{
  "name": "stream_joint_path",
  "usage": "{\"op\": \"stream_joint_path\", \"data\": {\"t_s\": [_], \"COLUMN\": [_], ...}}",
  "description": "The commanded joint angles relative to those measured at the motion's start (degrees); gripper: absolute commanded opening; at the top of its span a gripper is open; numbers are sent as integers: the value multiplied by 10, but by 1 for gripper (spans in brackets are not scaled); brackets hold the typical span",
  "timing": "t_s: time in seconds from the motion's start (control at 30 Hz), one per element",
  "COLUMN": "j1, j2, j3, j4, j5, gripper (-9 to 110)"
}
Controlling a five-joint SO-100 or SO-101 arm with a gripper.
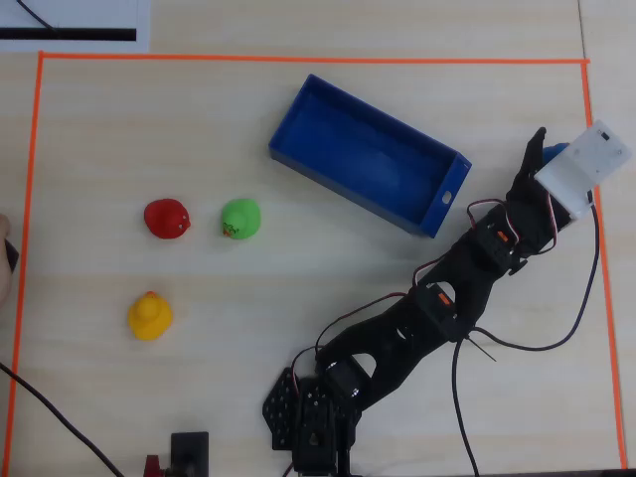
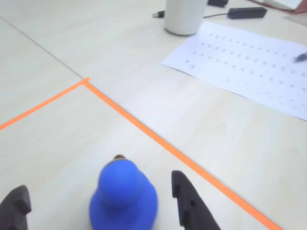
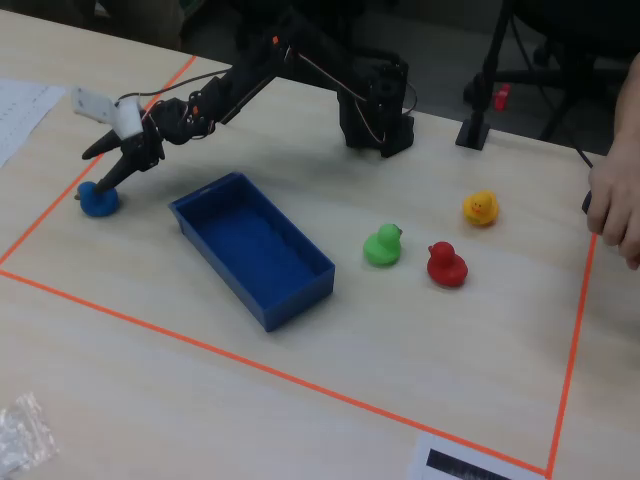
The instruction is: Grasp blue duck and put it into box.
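Observation:
The blue duck (image 2: pixel 123 194) stands on the table just inside the orange tape corner, below my gripper's two black fingers (image 2: pixel 184 203). My gripper (image 2: pixel 98 187) is open above it, with a gap on each side. In the overhead view the duck (image 1: pixel 556 152) peeks out beside the gripper (image 1: pixel 549 149), under the white wrist camera at the far right. In the fixed view the gripper (image 3: pixel 110 178) hangs right over the duck (image 3: pixel 98 199) at the left. The blue box (image 1: pixel 348 191) lies empty, left of the duck in the overhead view; it also shows in the fixed view (image 3: pixel 222 272).
Red duck (image 1: pixel 166 218), green duck (image 1: pixel 240 219) and yellow duck (image 1: pixel 149 315) stand far left in the overhead view. Orange tape (image 2: pixel 158 139) runs just beyond the blue duck. A white cup (image 2: pixel 184 17) and printed sheet (image 2: pixel 249 62) lie outside it. A person's hand (image 3: pixel 615 205) rests at the fixed view's right edge.

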Motion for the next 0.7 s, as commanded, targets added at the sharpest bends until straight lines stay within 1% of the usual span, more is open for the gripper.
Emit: {"op": "stream_joint_path", "data": {"t_s": [0.0,0.33,0.67], "j1": [-11,-16,-2], "j2": [-9,-83,-158], "j3": [-47,-117,-223], "j4": [2,19,60], "j5": [-7,-13,-24], "gripper": [40,40,40]}}
